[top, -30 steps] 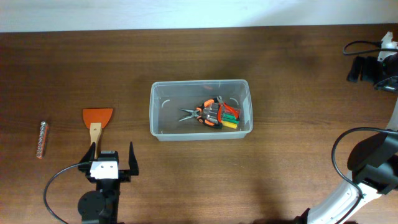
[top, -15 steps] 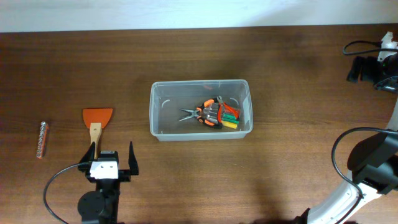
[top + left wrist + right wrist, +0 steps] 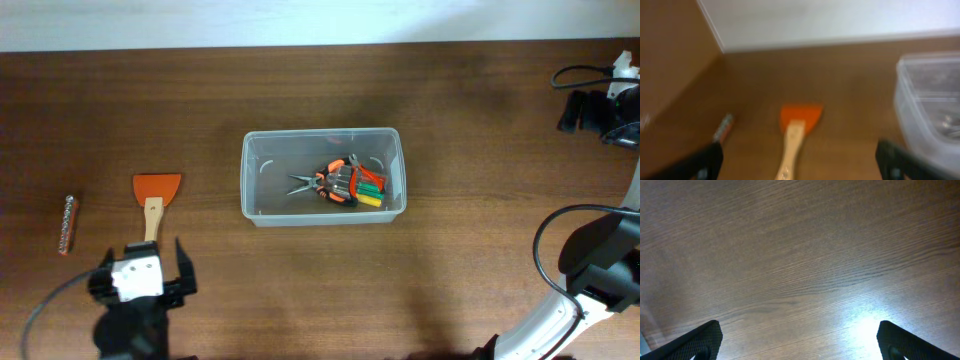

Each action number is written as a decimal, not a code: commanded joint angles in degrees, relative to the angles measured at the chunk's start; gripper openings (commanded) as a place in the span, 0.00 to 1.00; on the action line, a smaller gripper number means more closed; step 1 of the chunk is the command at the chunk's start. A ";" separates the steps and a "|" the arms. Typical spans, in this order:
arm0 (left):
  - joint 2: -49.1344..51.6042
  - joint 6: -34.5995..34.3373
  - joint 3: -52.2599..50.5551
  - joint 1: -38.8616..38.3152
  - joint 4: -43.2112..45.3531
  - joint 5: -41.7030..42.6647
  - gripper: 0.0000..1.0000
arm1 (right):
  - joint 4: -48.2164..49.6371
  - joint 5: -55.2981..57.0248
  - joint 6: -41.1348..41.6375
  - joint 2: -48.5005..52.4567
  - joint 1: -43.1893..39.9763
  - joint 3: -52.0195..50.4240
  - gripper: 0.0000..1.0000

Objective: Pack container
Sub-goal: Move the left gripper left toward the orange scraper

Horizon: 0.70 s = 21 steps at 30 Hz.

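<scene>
Container (image 3: 322, 190) ahead-right of left gripper (image 3: 142, 256) (jaws wide), well apart

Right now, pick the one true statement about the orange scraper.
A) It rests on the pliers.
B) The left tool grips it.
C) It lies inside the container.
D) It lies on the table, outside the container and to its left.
D: the orange scraper lies flat on the table, apart from the container, and the open left tool sits just short of its handle.
</scene>
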 commanded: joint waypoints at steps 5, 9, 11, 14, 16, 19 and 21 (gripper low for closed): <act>28.11 0.72 26.58 9.01 -16.46 5.20 0.99 | 0.20 -0.81 0.59 0.02 0.15 -0.31 0.99; 44.68 1.11 39.47 11.85 -20.76 20.61 0.99 | 0.20 -0.83 0.59 0.02 0.15 -0.31 0.99; 50.88 1.11 43.01 11.82 -21.05 24.44 0.99 | 0.20 -0.81 0.59 0.02 0.15 -0.31 0.99; 57.90 1.11 44.68 11.85 -21.11 24.48 0.99 | 0.17 -0.83 0.59 0.02 0.15 -0.31 0.99; 62.03 2.45 44.81 11.82 -21.11 21.31 0.99 | 0.20 -0.83 0.59 0.02 0.15 -0.31 0.99; 67.19 2.56 47.32 11.82 -25.05 8.31 0.99 | 0.20 -0.83 0.61 0.02 0.15 -0.31 0.98; 70.16 1.73 50.16 11.82 -28.89 1.42 0.99 | 0.20 -0.83 0.59 0.02 0.15 -0.31 0.99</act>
